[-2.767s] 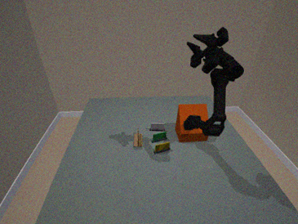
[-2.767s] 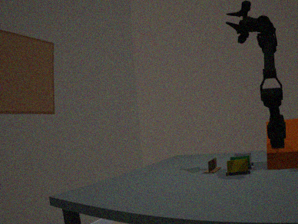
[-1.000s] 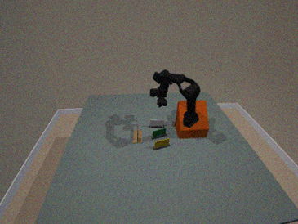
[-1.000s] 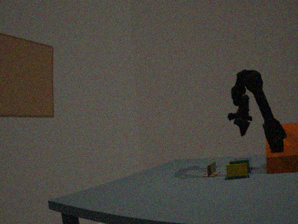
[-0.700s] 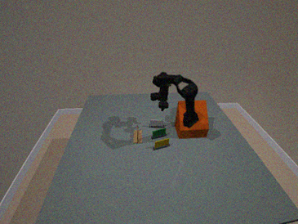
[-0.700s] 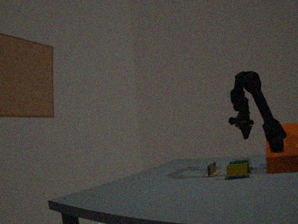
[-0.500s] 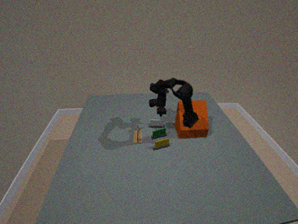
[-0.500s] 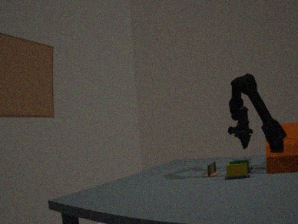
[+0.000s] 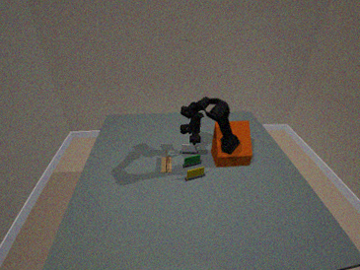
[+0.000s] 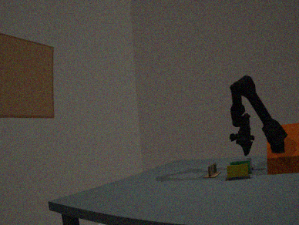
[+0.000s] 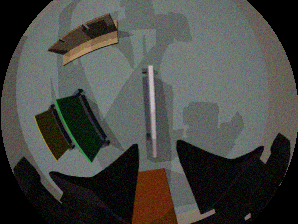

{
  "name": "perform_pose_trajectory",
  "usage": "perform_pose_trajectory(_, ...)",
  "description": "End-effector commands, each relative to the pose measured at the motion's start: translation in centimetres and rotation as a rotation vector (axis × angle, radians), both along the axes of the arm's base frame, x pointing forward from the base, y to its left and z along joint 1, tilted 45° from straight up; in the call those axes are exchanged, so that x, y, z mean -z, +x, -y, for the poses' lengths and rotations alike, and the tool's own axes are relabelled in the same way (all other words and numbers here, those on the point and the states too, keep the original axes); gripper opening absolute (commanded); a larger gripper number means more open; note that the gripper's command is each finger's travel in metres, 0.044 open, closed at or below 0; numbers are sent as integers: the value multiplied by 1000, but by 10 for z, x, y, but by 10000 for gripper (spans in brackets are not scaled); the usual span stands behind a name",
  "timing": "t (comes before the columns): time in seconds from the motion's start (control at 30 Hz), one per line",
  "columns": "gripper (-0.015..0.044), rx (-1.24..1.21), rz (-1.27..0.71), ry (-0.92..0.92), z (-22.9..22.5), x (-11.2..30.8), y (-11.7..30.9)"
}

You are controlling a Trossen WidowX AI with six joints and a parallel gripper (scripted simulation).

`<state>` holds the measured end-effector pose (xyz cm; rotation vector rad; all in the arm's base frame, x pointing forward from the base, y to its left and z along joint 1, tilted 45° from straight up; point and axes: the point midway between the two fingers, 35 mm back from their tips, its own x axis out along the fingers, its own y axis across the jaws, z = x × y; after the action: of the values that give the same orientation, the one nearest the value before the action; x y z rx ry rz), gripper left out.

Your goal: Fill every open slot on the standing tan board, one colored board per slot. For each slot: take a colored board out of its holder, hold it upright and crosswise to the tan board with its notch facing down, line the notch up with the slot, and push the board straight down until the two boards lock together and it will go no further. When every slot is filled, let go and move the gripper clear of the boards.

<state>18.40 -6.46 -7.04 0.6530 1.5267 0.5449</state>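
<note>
The standing tan board (image 9: 167,163) (image 10: 212,169) (image 11: 75,39) is upright on its light base, with small dark marks on its top edge; I cannot tell its slots clearly. A white board (image 9: 189,149) (image 11: 152,112) stands in its holder. A green board (image 9: 192,160) (image 11: 77,125) and a yellow board (image 9: 195,172) (image 10: 237,170) (image 11: 50,138) stand in their own holders. My gripper (image 9: 196,141) (image 10: 246,154) (image 11: 157,145) points down above the white board. Its fingers are partly open with nothing between them, and the white board lies below in line with the gap.
An orange block (image 9: 239,153) (image 10: 283,165) (image 11: 154,197) stands beside the holders, near the arm's base. The green and yellow boards stand between the white board and the near part of the grey table (image 9: 182,228) (image 10: 154,200). The arm casts a shadow across the tan board's area.
</note>
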Motion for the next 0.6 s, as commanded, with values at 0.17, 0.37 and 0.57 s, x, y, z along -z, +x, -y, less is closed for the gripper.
perform_pose_trajectory(0.17, 182, 3, -4, 7, -12, 10, -1)
perform_pose_trajectory(0.37, 182, 3, -4, 7, -19, 17, -1)
perform_pose_trajectory(0.57, 182, 3, -4, 8, -26, 24, -2)
